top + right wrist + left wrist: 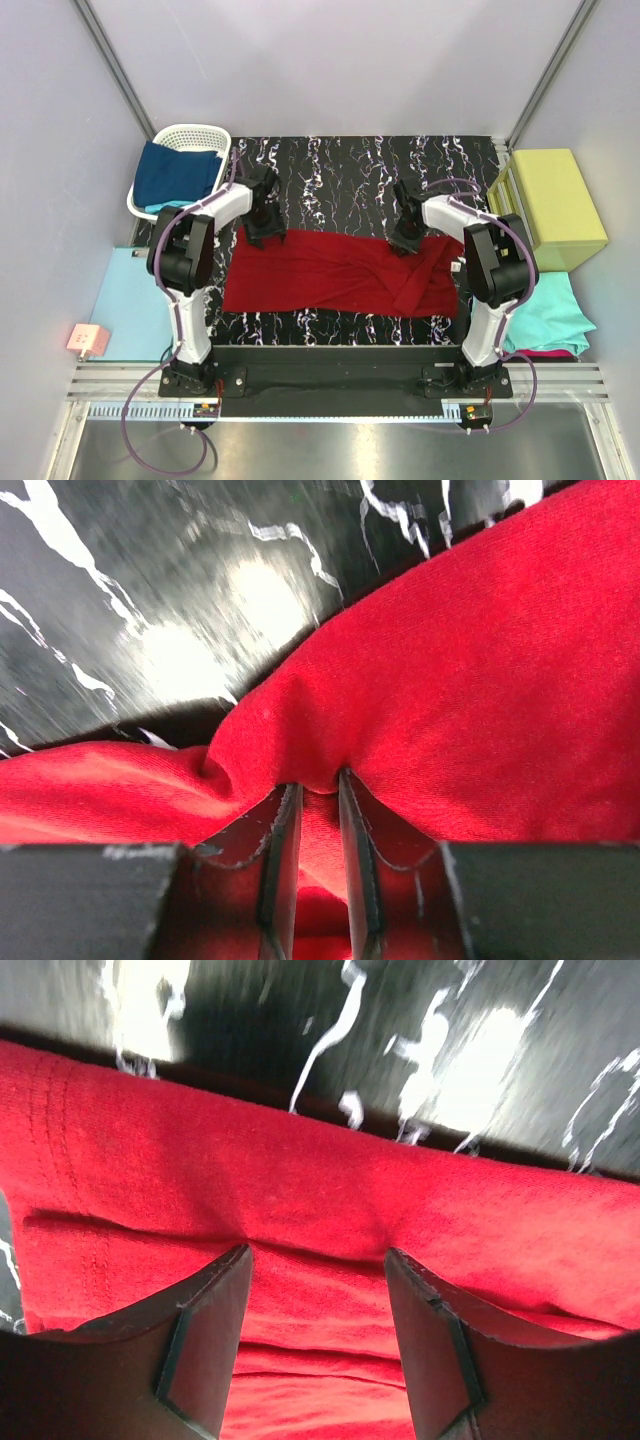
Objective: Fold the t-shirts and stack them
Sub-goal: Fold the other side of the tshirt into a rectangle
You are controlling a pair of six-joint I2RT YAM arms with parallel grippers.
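While beneath two end effectors (262,238) (405,244), one red t-shirt (330,275)

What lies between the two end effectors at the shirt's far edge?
Only the dark red t-shirt, spread on the black marbled table, runs between the left end effector and the right end effector; the top view shows nothing else.
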